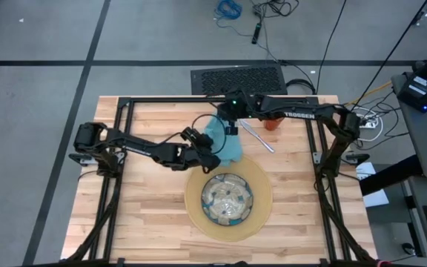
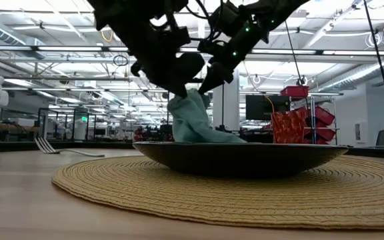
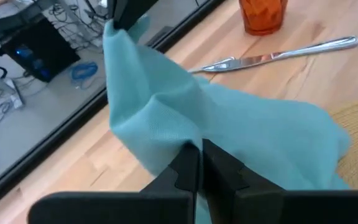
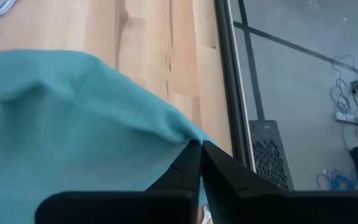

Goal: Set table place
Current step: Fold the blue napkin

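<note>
Both grippers pinch the teal napkin (image 1: 227, 141) you are handling: your left gripper (image 3: 199, 163) has its fingers pressed together on one fold of the cloth, while your right gripper (image 4: 199, 160) clamps a corner of it, lifted above the table (image 1: 147, 215). Between them the napkin hangs in a loose peak, just behind the round tan mat (image 1: 262, 211), its lower edge draped at the mat's far rim. On the mat sits the patterned glass plate (image 1: 227, 200). To the right of the napkin lies a silver knife (image 3: 278, 56), with the small orange cup (image 3: 263, 14) just past it. You can see a fork (image 2: 59, 148) lying to one side of the mat.
</note>
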Controlling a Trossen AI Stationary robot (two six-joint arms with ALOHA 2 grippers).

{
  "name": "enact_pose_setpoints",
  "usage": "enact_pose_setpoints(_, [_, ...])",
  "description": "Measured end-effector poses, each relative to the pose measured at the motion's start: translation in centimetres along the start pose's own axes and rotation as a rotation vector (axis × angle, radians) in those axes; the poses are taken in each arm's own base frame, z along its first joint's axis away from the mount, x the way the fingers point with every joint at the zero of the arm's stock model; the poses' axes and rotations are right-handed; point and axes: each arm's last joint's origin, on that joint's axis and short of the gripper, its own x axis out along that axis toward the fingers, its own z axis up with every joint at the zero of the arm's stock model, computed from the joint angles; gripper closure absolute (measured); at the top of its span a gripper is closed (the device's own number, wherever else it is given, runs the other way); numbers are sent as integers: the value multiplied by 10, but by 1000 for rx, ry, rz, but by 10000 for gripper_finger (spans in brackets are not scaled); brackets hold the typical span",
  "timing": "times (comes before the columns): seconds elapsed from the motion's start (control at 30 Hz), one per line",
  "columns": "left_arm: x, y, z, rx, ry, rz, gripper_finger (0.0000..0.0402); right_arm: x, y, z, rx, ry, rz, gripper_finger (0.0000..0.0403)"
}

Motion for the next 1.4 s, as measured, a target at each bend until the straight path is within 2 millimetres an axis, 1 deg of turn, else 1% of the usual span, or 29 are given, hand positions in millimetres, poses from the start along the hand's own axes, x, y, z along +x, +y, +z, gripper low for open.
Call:
enact_pose_setpoints(0.17, [-5, 5, -9, -4, 26, 9, 401, 0, -10, -6, 40, -21, 37, 403])
enact_pose_setpoints(0.3, [-6, 6, -18, 24, 49, 36, 402, 7, -9, -9, 27, -21, 66, 403])
enact_pose_setpoints(0.47, [-10, 3, -17, 27, 23, 57, 401, 9, -8, -3, 2, -87, 64, 403])
enact_pose_setpoints(0.6, [-17, 7, -14, 39, 3, 94, 401, 9, -11, -2, -4, -104, 50, 403])
enact_pose_setpoints(0.77, [-20, 13, -17, 87, 29, 154, 401, 11, -13, -3, 0, -126, 64, 403])
enact_pose_setpoints(0.9, [-18, 15, -18, 87, 36, 165, 402, 17, -14, -4, 3, -136, 62, 403])
enact_pose_setpoints(1.0, [-16, 19, -22, 74, 60, 185, 401, 24, -13, -8, 11, -123, 78, 403])
enact_pose_setpoints(1.13, [-9, 26, -35, 67, 98, 202, 402, 31, -14, -14, 25, -101, 84, 403])
enact_pose_setpoints(1.27, [-3, 29, -46, 42, 144, 169, 402, 35, -16, -19, 40, -80, 91, 403])
enact_pose_setpoints(1.4, [1, 23, -44, 31, 122, 67, 402, 42, -17, -28, 64, -32, 113, 403])
